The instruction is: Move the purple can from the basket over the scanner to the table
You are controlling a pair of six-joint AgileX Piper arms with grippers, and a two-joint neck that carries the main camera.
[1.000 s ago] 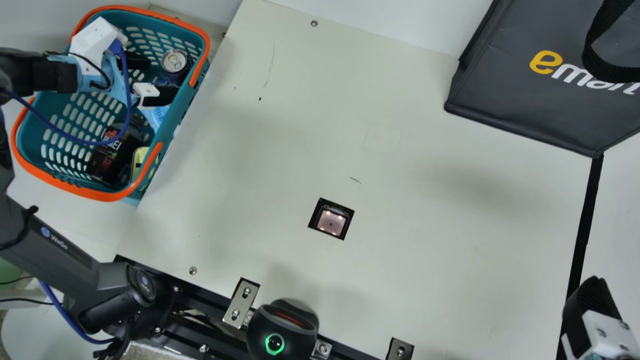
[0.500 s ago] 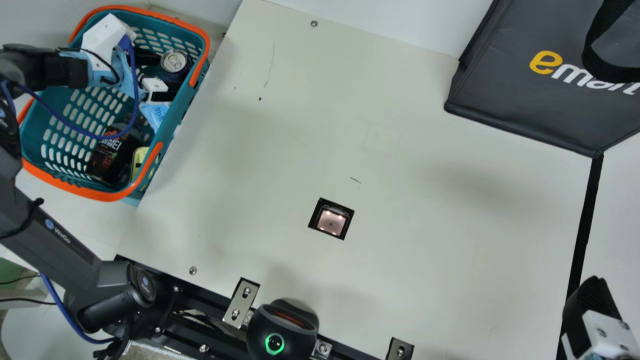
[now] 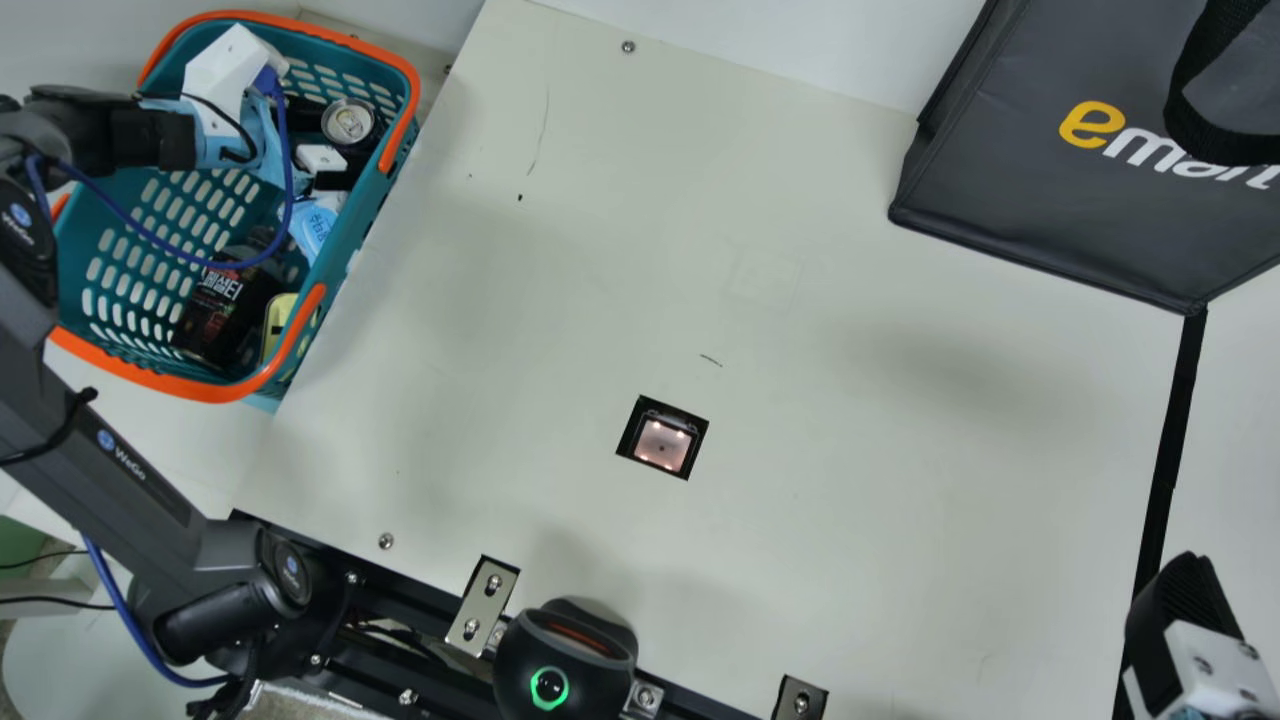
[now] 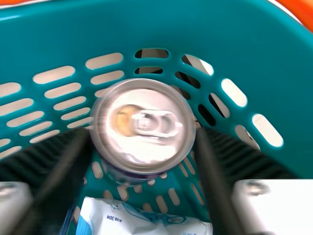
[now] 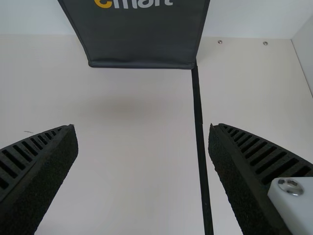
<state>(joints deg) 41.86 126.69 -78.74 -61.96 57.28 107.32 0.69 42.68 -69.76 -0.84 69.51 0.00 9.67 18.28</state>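
Left pincer [image 3: 330, 148] came nearer, purple can [image 4: 143, 139] just ahead.

Seeing teal on the basket [image 4: 112, 29], bright orange round its rim, rows of slots patterning its walls. Catching silver on top of the can [image 4: 142, 152], dark purple lower down. Reading dark grey on the bag [image 3: 1000, 180], yellow and white lettering. Getting cream across the table [image 3: 850, 500], black along the strip [image 3: 1168, 450], blue on the cable [image 3: 205, 683], and ooh, glowing green on the ring [image 3: 549, 671]!
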